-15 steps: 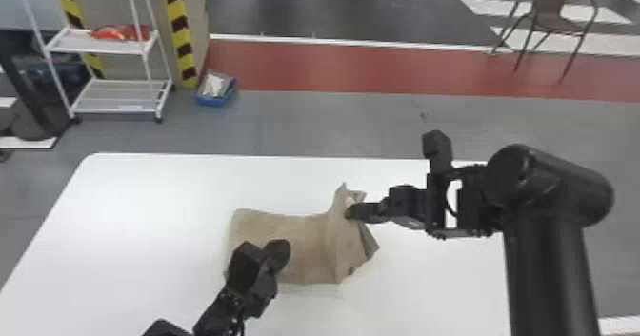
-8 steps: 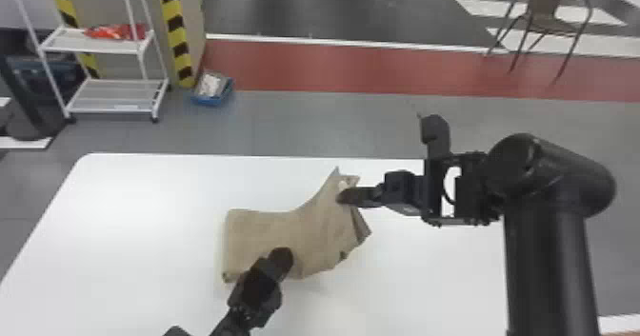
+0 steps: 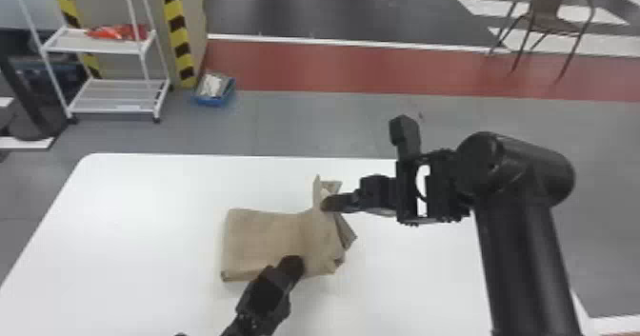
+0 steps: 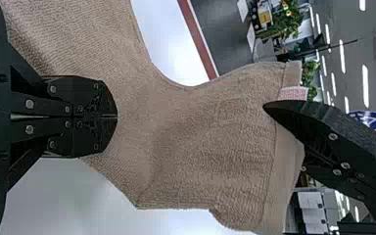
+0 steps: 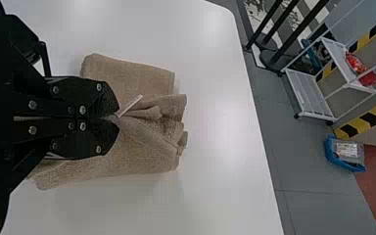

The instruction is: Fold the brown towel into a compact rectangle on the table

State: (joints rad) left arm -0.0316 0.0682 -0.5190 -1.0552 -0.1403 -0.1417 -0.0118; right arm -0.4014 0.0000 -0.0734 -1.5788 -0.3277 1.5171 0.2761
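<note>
On the white table [image 3: 143, 192], the brown towel [image 3: 262, 235] sits part-folded: left part flat, right end lifted and bunched, loose edges showing. Right gripper [image 3: 326, 204] has its fingers clamped on the raised end, by the small label [image 4: 293, 93]. Left gripper [image 4: 117, 116] has its fingers together, tips against the cloth near the towel's near side; can't tell if any is pinched between them

Looks mid-fold to me, raised end probably meant to go over the flat part. Main risk: the right's bite looks small, so a hard pull could slip the hem, or drag the whole stack if the left isn't really anchoring it. Next: hold is off to the far side of that end, so it may come across twisted, near corner lagging, rectangle skewed. Also, if the left isn't out before the layer lands, cloth drapes over its fingers and the exit rucks the fold. Grippers could bump too if the right swings in low
</note>
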